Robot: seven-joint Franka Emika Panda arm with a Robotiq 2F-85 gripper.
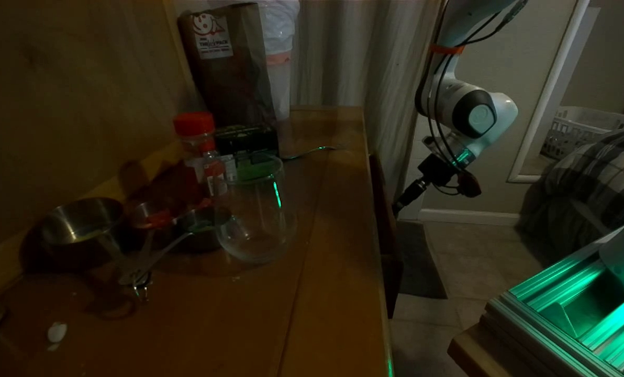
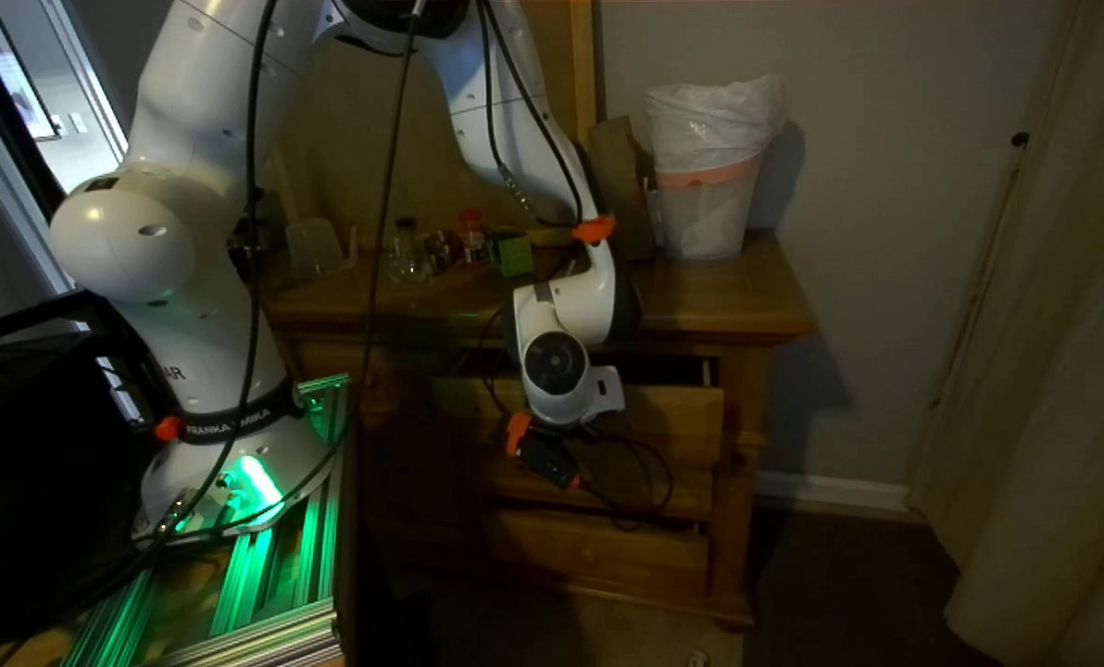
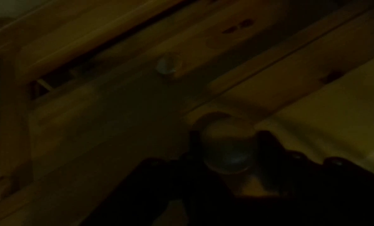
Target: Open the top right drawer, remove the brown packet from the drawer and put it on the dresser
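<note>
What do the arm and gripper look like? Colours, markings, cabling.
The arm is white and rounded, with a round dark joint cap, an orange band and black cables. Its white base has a black ring lettered FRANKA EMIKA, one letter behind a cable, and a glowing green light. The gripper is dark and two-fingered; too dim to make out markings.

Tilted gripper (image 3: 228,141), fingers (image 3: 270,153) apart, hold unclear.
</note>
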